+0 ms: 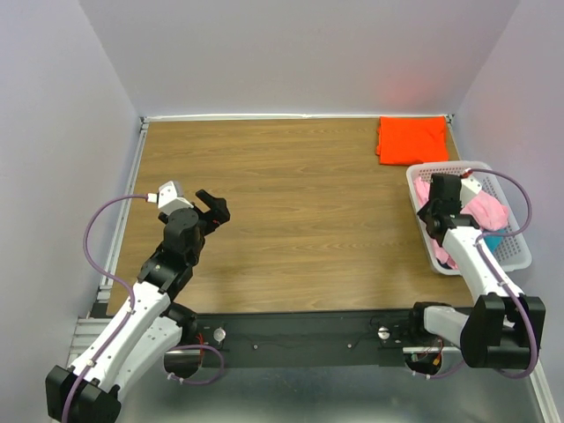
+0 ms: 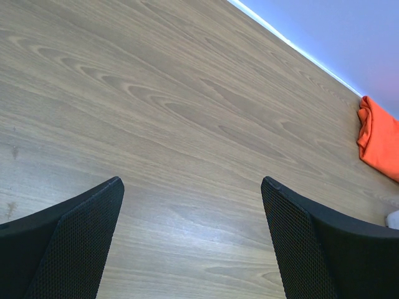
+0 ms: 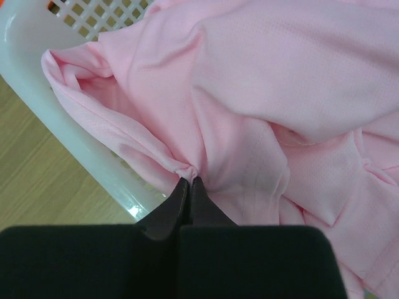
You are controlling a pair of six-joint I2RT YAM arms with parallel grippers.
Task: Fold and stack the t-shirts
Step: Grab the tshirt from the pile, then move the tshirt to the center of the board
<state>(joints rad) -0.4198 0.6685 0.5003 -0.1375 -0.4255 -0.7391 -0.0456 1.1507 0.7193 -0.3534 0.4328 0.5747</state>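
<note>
1. Right fingers (image 3: 176,202) are clamped together on a small fold of the pink t-shirt (image 3: 262,81), which is bunched in the basket (image 3: 37,75) at the counter's (image 1: 300,203) right edge.
2. Left fingers (image 2: 75,243) are held apart, empty, over the counter.
3. So thin a pinch could be pulled loose on lifting, or the basket dragged along.
4. The teal t-shirt (image 1: 493,241) is mostly buried; collar and sleeves cannot be made out.

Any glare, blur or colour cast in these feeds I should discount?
Top external: sharp and even, but the orange t-shirt casts a reddish glow on the back wall. Left wrist: mild sheen on the table below the open left gripper, no blur. Right wrist: pink t-shirt crisp, basket rim shiny, right gripper body nearly black, detail lost.
</note>
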